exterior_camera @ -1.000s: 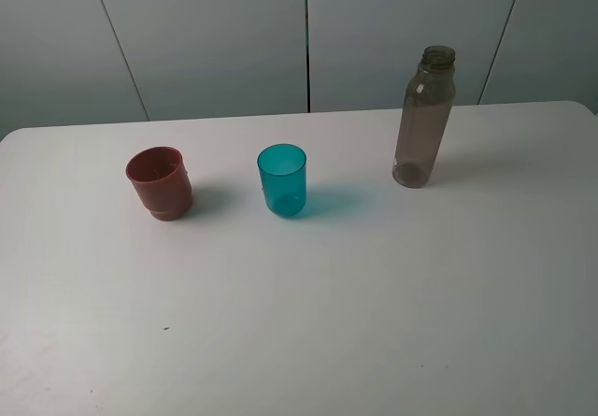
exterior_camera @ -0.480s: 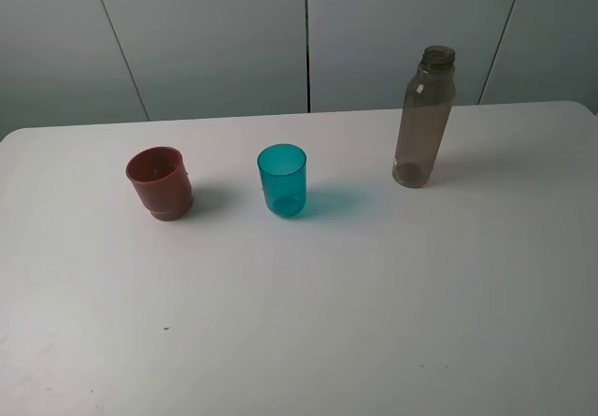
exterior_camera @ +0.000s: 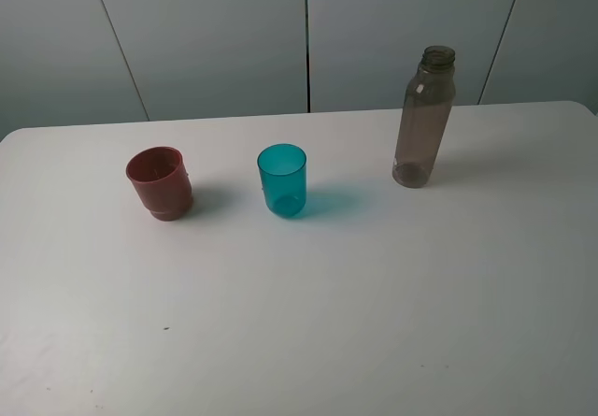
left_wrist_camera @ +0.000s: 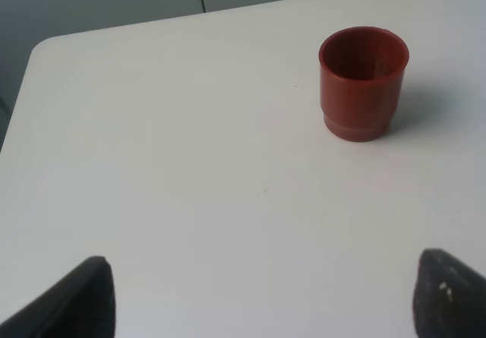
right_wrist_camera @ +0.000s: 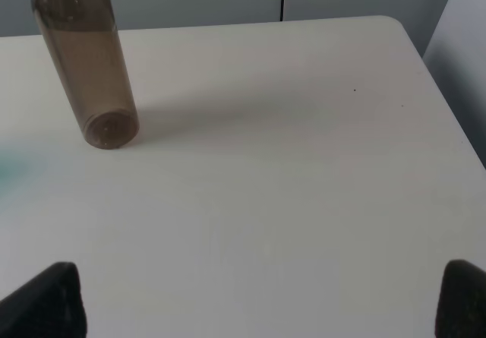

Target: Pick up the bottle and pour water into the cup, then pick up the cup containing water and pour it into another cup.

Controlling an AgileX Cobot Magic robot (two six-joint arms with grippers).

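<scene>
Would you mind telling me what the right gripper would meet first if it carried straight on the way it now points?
Probably nothing: the right gripper stands open over bare table, and the bottle stands off to one side of its line. Depth is hard to judge.

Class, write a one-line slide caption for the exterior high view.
Red-brown cup, teal tumbler and uncapped bottle stand apart on a white table.

No readable text, label or number anywhere (bottle (exterior_camera: 425, 117) included).
</scene>
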